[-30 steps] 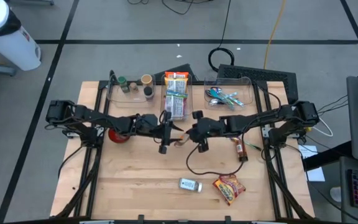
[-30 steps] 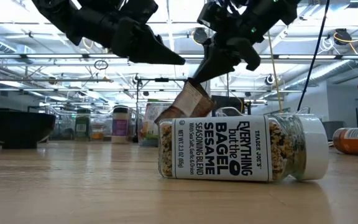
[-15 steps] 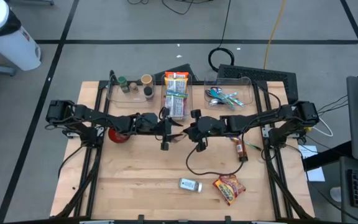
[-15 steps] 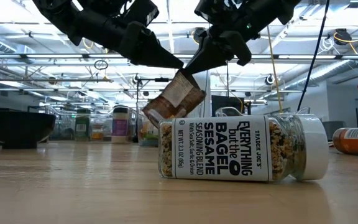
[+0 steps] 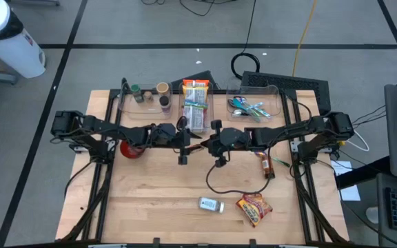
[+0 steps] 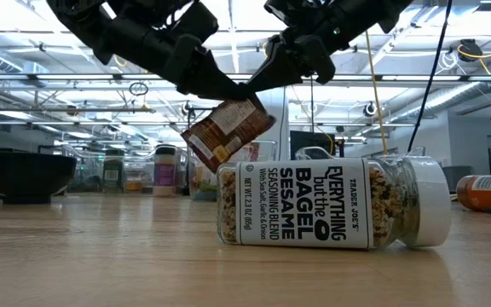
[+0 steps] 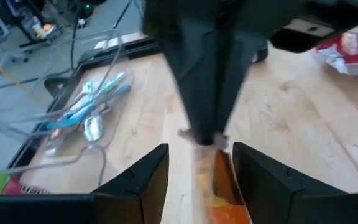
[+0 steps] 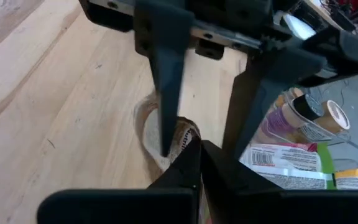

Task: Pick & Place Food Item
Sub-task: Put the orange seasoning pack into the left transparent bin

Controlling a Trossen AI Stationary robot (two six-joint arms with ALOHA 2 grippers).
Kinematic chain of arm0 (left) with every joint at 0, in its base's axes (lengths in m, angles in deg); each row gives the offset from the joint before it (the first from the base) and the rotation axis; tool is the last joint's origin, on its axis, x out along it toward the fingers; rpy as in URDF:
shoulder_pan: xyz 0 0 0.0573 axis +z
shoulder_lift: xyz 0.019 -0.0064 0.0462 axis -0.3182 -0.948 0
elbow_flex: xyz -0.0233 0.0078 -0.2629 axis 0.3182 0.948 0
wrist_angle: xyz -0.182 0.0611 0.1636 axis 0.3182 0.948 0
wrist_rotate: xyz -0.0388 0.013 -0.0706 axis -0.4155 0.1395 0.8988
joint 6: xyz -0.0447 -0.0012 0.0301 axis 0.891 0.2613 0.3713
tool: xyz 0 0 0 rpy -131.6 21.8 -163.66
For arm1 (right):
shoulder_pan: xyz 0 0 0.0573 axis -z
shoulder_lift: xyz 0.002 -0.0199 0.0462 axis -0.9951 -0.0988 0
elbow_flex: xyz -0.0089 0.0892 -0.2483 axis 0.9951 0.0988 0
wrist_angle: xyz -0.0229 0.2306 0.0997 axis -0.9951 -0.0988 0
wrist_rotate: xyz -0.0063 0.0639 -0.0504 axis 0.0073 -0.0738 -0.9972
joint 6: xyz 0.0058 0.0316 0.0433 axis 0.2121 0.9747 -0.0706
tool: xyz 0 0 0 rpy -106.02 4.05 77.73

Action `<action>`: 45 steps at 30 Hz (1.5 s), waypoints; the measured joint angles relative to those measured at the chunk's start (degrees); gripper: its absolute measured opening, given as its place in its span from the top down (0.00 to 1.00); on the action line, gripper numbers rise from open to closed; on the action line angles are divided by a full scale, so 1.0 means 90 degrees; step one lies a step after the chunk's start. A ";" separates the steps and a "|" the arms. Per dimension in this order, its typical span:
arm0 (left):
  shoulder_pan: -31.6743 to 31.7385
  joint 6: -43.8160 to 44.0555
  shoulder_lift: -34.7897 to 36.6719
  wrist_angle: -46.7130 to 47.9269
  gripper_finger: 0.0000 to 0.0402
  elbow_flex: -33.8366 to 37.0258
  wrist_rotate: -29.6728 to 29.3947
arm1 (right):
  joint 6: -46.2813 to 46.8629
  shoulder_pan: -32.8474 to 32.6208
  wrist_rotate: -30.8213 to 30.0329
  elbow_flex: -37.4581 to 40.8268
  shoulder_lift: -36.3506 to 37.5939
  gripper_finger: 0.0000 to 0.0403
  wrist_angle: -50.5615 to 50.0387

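Low view | wooden table (image 6: 101, 256), lit hall | right gripper (image 6: 258, 81) pinching packet (image 6: 226, 130) | left gripper (image 6: 228, 89) part-open

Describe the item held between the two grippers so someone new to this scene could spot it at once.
Start at the wooden table and find where the two arms meet above its middle. There the right gripper pinches a small brown packet by its top edge, with the left gripper open around that edge. Unlike the seasoning jar lying on the table below, it hangs tilted in the air.
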 joint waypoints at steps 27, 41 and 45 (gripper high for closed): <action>0.0140 0.0351 -0.0005 0.0011 0.64 0.0000 -0.0016 | -0.0022 0.0000 -0.0008 0.0000 0.0000 1.00 0.0136; 0.0138 0.0361 -0.0005 -0.0045 0.98 0.0005 -0.0016 | 0.0000 0.0002 -0.0015 0.0000 0.0001 1.00 0.0142; 0.0143 0.0343 -0.0005 -0.0115 0.99 0.0005 -0.0021 | 0.0000 0.0002 -0.0020 0.0002 0.0002 1.00 0.0183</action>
